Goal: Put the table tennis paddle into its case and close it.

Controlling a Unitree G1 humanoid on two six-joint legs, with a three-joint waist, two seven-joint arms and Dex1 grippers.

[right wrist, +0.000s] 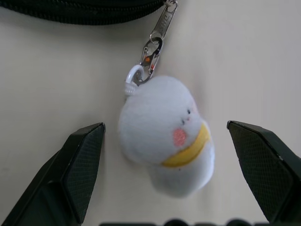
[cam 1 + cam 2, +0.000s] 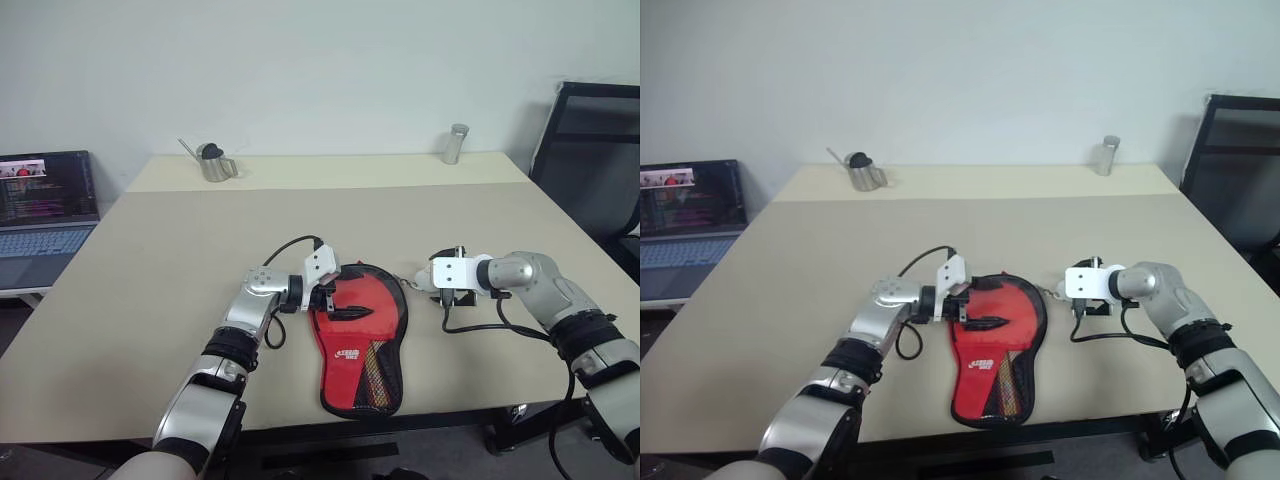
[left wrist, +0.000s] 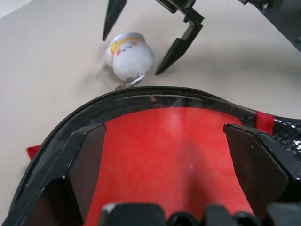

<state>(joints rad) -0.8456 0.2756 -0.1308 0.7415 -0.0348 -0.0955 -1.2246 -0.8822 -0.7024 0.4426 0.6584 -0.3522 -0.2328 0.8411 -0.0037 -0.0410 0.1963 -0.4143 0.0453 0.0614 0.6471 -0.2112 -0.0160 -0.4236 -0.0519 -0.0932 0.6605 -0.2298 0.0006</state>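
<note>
Right gripper (image 1: 164, 174) gapes around charm (image 1: 167, 146), apparently untouching.

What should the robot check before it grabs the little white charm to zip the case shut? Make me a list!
1. Right claw open: ok, its fingers stand wide apart.
2. Charm between those fingers: ok, it lies on the table in the gap, untouched.
3. Charm joined to the zip pull: ok, a small clip links them.
4. Left claw at the case: ok, open, over the case's round red end; whether it presses down, cannot tell.
5. Paddle inside: cannot tell; red shows inside the black rim, but paddle or lining is unclear.
6. Zip closed: not ok, the round end looks open.
</note>
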